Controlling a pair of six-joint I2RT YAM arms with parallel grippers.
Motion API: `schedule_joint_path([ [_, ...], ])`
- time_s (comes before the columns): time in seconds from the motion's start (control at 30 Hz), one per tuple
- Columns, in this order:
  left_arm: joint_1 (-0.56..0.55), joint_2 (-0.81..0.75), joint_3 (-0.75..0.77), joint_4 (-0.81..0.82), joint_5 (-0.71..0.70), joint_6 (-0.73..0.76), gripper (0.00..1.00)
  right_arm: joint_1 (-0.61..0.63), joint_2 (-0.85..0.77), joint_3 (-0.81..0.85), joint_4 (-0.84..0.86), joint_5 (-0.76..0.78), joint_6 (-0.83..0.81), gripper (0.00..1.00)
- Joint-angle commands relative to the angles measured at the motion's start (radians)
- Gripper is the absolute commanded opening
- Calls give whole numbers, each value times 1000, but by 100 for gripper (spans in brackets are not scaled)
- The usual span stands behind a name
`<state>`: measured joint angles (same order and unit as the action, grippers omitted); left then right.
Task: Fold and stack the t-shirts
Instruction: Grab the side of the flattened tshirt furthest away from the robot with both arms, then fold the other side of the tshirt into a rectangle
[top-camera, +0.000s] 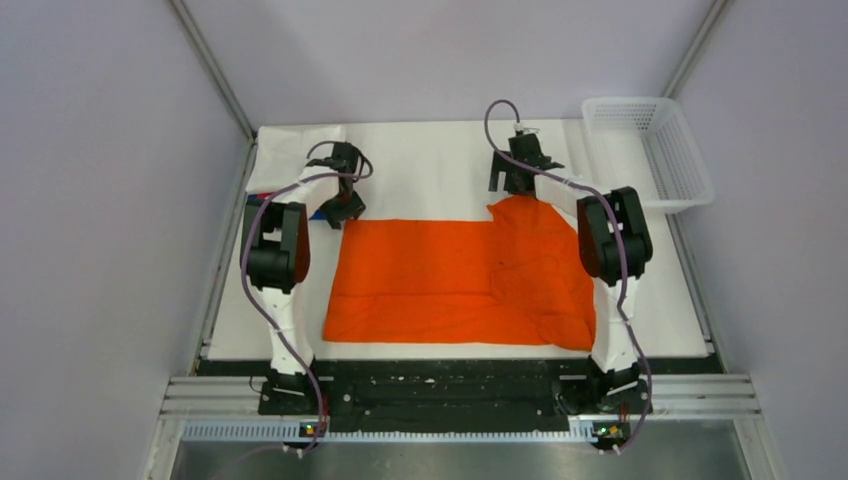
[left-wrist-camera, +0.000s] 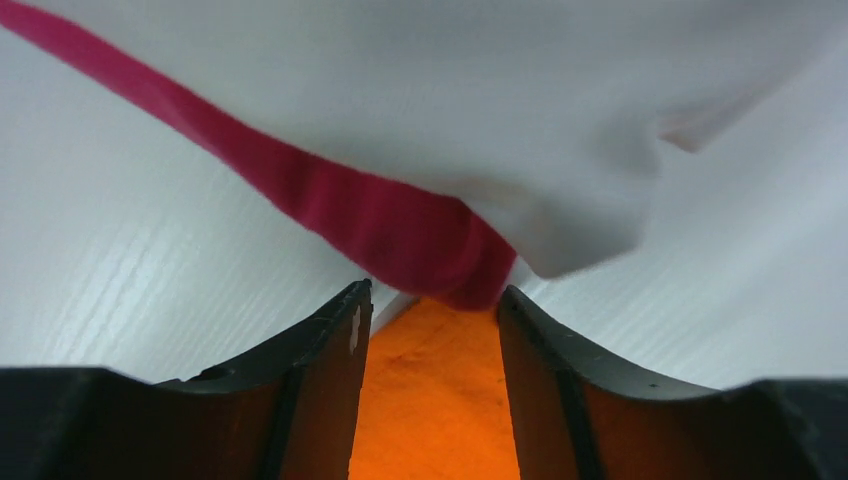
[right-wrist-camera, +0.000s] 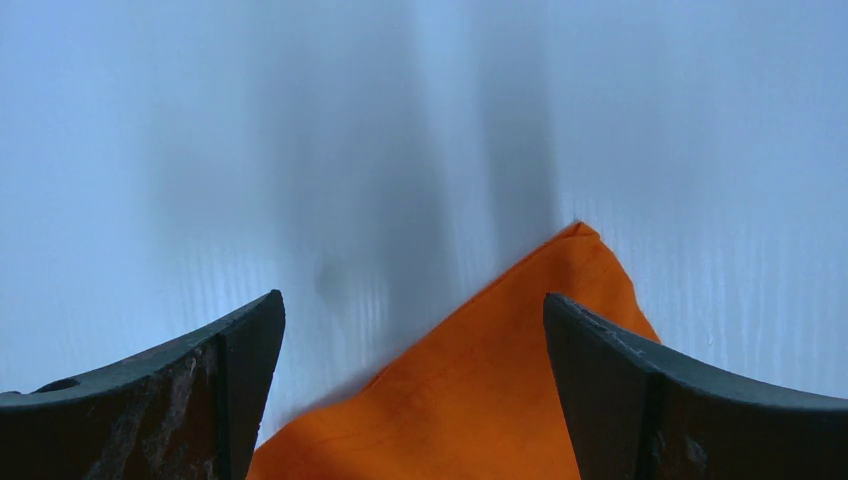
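The bright orange t-shirt (top-camera: 455, 280) lies spread flat on the white table (top-camera: 430, 160). Its far right corner (top-camera: 520, 208) is bunched up. A folded white t-shirt (top-camera: 290, 160) sits at the back left on a pink-red one, whose edge shows in the left wrist view (left-wrist-camera: 380, 215) under the white cloth (left-wrist-camera: 480, 100). My left gripper (top-camera: 347, 208) is open over the orange shirt's far left corner, with orange cloth (left-wrist-camera: 435, 400) between its jaws. My right gripper (top-camera: 512, 182) is open, its jaws astride the orange far right corner (right-wrist-camera: 500, 370).
A white plastic mesh basket (top-camera: 655, 150) stands at the back right corner. Grey walls and metal rails close in the table on both sides. The folded stack lies right beside my left gripper (left-wrist-camera: 432, 300).
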<state>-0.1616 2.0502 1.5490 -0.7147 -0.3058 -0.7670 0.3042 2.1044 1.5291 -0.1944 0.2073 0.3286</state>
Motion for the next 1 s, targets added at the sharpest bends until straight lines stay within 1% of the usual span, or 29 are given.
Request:
schedule_joint_path([
  [0.0, 4, 35, 25, -41, -10, -33, 53, -4, 45, 47, 8, 16, -27, 98],
  [0.07, 3, 25, 0, -33, 3, -37, 47, -4, 48, 21, 6, 27, -35, 99],
  [0.13, 1, 11, -42, -10, 24, -37, 36, -4, 43, -11, 6, 22, -37, 99],
  [0.17, -1, 5, -56, -4, 34, -37, 27, -3, 36, -29, 6, 13, -37, 98],
  [0.2, -2, 1, -66, -2, 40, -37, 15, -1, 27, -52, 6, 9, -37, 98],
  [0.23, -3, -3, -71, -4, 43, -37, 6, 3, 13, -78, 10, 14, -34, 98],
  [0.27, -4, -7, -76, -8, 42, -39, 0, 8, 0, -104, 14, 28, -31, 96],
  [0.4, -9, -48, -91, -6, 28, -31, 0, 13, -54, -189, 32, 78, -10, 86],
  [0.47, -13, -82, -99, 5, 17, -26, 0, 13, -71, -211, 52, 92, -4, 76],
  [0.5, -14, -96, -103, 10, 11, -24, 0, 12, -77, -214, 60, 102, 6, 63],
  [0.57, -18, -123, -108, 21, 0, -21, 0, 13, -81, -219, 98, 110, 8, 31],
  [0.6, -19, -135, -110, 26, -1, -16, 0, 13, -81, -219, 121, 113, 7, 20],
  [0.7, -25, -165, -107, 37, -2, -5, 0, 14, -87, -193, 165, 110, -12, 5],
  [0.73, -29, -176, -110, 41, -7, -4, 0, 14, -97, -186, 181, 104, -20, 1],
  [0.77, -32, -190, -115, 45, -11, -1, 0, 14, -110, -184, 185, 99, -28, 0],
  [0.87, -47, -232, -153, 59, -25, 3, 0, 22, -188, -228, 206, 105, -34, 0],
  [0.97, -60, -276, -213, 77, -43, 3, 0, 30, -304, -342, 246, 102, -29, 0],
])
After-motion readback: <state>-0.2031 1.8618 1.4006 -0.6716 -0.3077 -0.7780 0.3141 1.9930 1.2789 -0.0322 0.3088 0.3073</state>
